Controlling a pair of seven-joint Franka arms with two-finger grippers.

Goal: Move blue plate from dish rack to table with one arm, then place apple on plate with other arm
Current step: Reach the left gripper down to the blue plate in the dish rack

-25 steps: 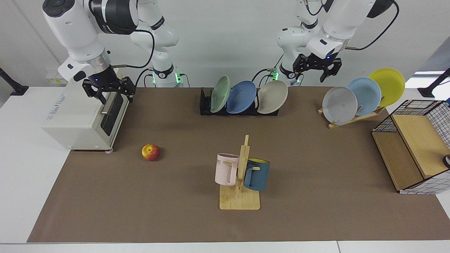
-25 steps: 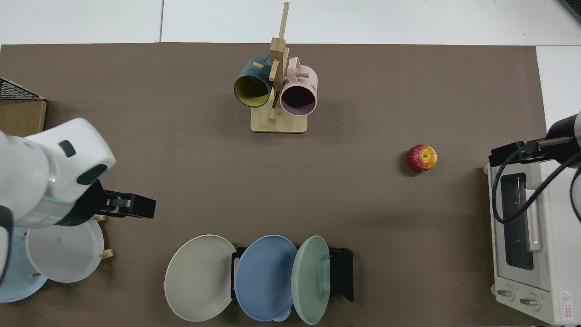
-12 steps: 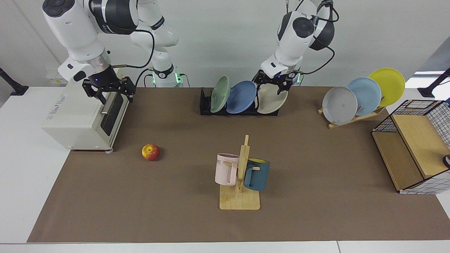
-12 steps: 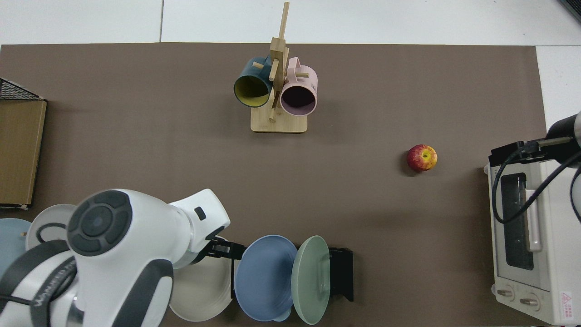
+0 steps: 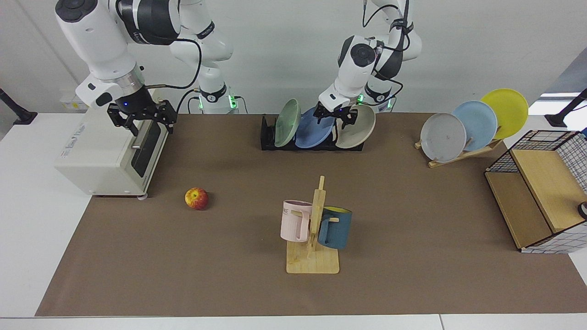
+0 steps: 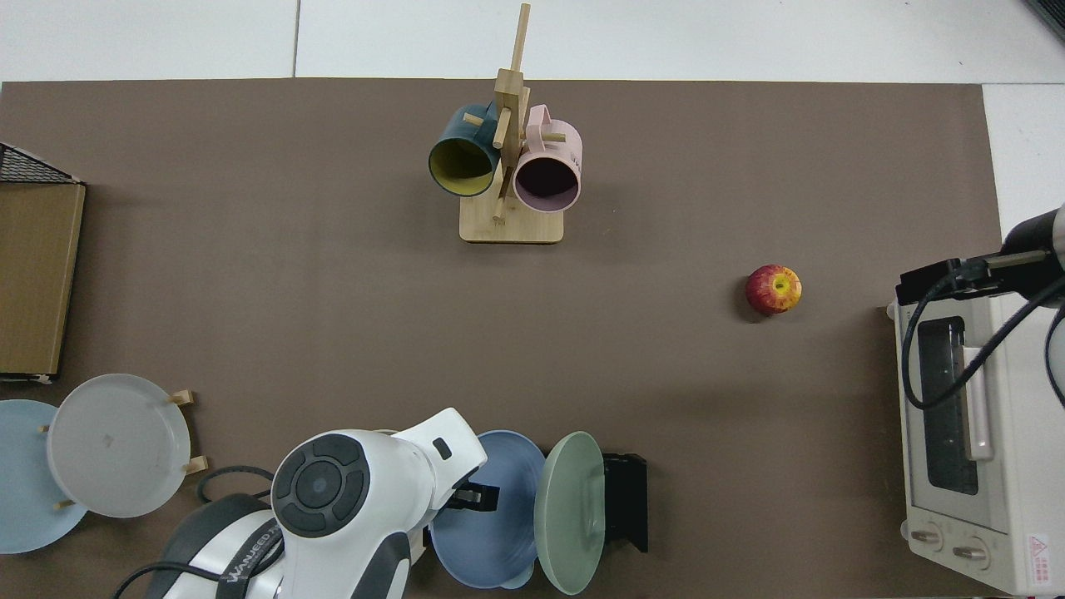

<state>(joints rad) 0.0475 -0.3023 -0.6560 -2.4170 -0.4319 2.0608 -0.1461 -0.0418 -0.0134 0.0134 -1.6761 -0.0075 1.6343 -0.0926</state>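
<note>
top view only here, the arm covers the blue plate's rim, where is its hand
observer: The left hand is down at the upper rim of the blue plate, which stands in the dish rack.
operator: is it gripping
observer: No, its fingers are spread open. I cannot tell whether they touch the rim.
operator: and the other hand, i only see its edge
observer: The right hand hangs open above the front of the toaster oven, waiting, well apart from the apple.
</note>
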